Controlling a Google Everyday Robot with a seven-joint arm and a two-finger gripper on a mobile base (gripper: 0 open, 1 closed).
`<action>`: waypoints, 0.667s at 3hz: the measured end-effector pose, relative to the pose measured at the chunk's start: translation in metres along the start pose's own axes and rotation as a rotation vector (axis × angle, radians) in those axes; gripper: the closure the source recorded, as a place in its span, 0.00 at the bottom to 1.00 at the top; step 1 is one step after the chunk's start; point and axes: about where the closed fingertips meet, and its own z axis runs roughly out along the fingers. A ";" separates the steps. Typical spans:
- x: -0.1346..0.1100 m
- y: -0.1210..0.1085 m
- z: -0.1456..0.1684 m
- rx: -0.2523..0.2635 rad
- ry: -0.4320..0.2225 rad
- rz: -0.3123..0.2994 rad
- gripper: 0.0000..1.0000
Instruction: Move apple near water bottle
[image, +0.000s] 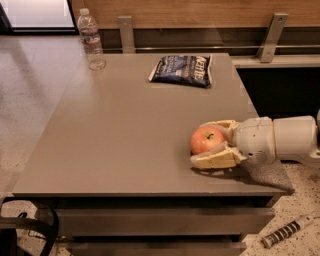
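The grasp is the step in hand: the cream two-finger hand (200, 144) pinches the round red-orange apple (206, 140) near the right front edge of the grey worktop (125, 140); next, I judge, comes a lift and a long carry to the clear white-capped plastic water bottle (92, 40) at the far left corner.

White, smooth cylindrical arm (295, 137) with a rounded wrist (252, 140) — cream, blocky jaws at the table's (125, 150) right edge.

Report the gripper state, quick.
Gripper: closed on the apple, low at the table's right front edge.
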 end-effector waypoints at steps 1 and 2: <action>-0.002 0.001 0.002 -0.004 0.000 -0.003 0.93; -0.002 0.002 0.003 -0.006 0.001 -0.005 1.00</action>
